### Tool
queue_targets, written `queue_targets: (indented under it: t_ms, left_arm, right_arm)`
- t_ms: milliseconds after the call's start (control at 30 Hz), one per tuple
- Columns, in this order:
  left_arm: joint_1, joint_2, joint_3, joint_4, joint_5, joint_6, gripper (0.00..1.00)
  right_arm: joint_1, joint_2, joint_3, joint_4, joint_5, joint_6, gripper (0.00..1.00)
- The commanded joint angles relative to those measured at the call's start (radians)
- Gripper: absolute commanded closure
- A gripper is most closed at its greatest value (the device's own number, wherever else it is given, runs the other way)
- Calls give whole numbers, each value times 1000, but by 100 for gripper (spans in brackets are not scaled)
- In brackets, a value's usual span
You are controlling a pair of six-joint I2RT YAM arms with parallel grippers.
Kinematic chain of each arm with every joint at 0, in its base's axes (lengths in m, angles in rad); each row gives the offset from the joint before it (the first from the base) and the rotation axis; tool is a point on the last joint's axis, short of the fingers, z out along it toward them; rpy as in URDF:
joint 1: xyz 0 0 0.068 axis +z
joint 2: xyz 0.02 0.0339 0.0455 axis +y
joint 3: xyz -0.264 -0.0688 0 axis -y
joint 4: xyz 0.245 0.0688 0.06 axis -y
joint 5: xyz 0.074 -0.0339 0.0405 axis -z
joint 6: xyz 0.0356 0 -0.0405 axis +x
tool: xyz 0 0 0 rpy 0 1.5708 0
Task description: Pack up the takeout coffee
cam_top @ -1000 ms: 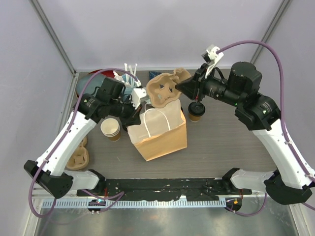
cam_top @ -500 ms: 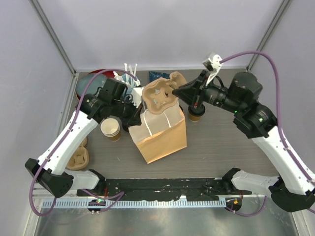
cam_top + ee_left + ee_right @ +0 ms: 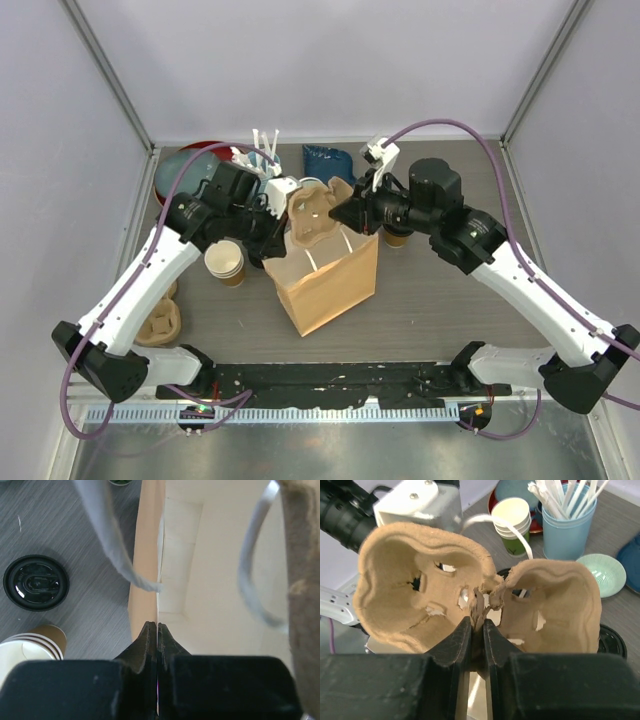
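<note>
Table point(image 3: 450, 295): cup carrier point(image 3: 313, 213) over bag point(image 3: 330, 285); loose lid point(image 3: 36, 582) beside cup stack point(image 3: 30, 647).

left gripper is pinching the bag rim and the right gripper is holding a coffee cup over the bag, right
Not a coffee cup: the right wrist view shows the right gripper clamped on a moulded pulp cup carrier. The left gripper does pinch the rim of the paper bag.

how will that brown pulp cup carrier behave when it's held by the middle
Probably light: the right claw carries the pulp carrier by its thin centre ridge alone. Likely fairly stiff, as both wells jut out without sagging. Ragged edges at the ridge suggest it could tear if twisted.
</note>
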Motion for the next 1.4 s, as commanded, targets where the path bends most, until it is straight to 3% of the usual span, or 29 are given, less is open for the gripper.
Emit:
queue_targets:
  t_ms: [0, 333, 533, 633, 767, 1100, 1367]
  left_arm:
    - [-4, -41, 20, 113, -19, -46, 100]
    - [-4, -44, 12, 139, -70, -109, 100]
    - [-4, -56, 4, 142, -76, -144, 100]
    - [-5, -56, -5, 156, -70, -169, 100]
    - [-4, -50, -8, 166, -67, -194, 100]
    - [-8, -53, -11, 163, -16, -197, 100]
    - [-7, -62, 1, 159, -70, -167, 100]
  right_arm:
    - [37, 0, -1, -168, 119, -64, 99]
    - [132, 23, -38, -280, 255, -79, 99]
    - [162, 18, 2, -280, 332, 36, 99]
    - [228, 26, 36, -233, 487, 81, 99]
    - [343, 119, 123, -300, 671, 78, 99]
    - [348, 185, 81, -274, 650, 90, 99]
    - [282, 161, -48, -276, 498, 90, 99]
